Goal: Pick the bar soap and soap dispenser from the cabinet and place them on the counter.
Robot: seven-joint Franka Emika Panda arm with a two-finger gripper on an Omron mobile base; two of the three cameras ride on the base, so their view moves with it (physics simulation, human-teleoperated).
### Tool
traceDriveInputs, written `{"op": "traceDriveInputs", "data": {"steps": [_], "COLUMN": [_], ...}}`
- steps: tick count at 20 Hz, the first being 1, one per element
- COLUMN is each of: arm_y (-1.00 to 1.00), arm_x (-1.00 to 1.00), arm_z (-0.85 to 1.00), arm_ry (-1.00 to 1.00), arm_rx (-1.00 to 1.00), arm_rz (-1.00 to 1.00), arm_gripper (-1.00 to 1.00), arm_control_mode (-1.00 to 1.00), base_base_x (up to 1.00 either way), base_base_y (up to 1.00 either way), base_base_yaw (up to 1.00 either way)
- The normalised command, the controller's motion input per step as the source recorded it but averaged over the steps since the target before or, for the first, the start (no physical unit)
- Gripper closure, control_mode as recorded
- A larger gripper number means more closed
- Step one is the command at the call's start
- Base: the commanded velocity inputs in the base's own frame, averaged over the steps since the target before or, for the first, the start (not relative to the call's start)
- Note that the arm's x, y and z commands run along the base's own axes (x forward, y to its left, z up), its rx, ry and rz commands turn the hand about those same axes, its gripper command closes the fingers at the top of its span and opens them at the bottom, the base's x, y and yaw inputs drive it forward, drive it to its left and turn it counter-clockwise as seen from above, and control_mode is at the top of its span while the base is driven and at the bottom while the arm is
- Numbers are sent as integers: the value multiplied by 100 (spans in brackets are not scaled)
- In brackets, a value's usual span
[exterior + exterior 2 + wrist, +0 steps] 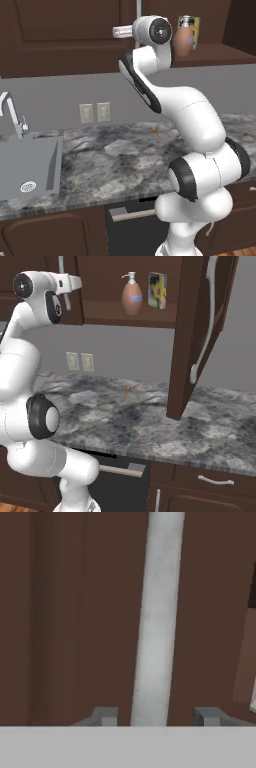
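I take the cabinet (150, 286) as my landmark. From the right base view its right door (197, 331) stands swung out toward me, its long silver bar handle (205, 321) running down the edge, and the shelf inside is exposed. On that shelf the soap dispenser (132, 297) stands upright, brown with a small white pump top, and just to its right is a flat box with a yellow flower print (157, 290), apart from the bottle by a narrow gap. I cannot make out the bar soap in any view.

The left base view gives me the same shelf from the other side: there the soap dispenser (183, 39) is almost fully in view just right of the arm's upper joint, with the box (195, 27) peeking out behind it. This view alone shows the sink (27, 167) and its faucet (12, 114) set into the counter (115, 160), well below and left of the cabinet.

The hand view is pressed close to the cabinet's closed left door (65, 612). The gripper (156, 716) has its fingertips (106, 715) spread wide, one on either side of the door's silver bar handle (157, 612), which runs up between them. The tips do not touch the bar; the gripper holds nothing.

Below the cabinet, two wall outlets (80, 361) sit on the grey backsplash, and a small orange mark (126, 392) lies on the counter (150, 421).
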Motion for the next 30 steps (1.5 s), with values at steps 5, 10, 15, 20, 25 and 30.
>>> {"op": "traceDriveInputs", "data": {"steps": [5,10,15,20,25,30], "arm_y": [50,69,90,100,100,100], "arm_x": [39,8,-6,-43,-56,-52], "arm_z": [-57,-62,-60,-41,-27,-17], "arm_ry": [20,3,0,-7,-5,0], "arm_rx": [-17,-20,-23,-20,-7,0], "arm_rz": [0,0,0,0,0,0], "arm_gripper": [100,100,100,100,100,100], "arm_control_mode": [-100,-100,-100,-100,-100,-100], "base_base_x": [0,0,0,0,0,0], "base_base_y": [0,0,0,0,0,0], "base_base_yaw": [0,0,0,0,0,0]}}
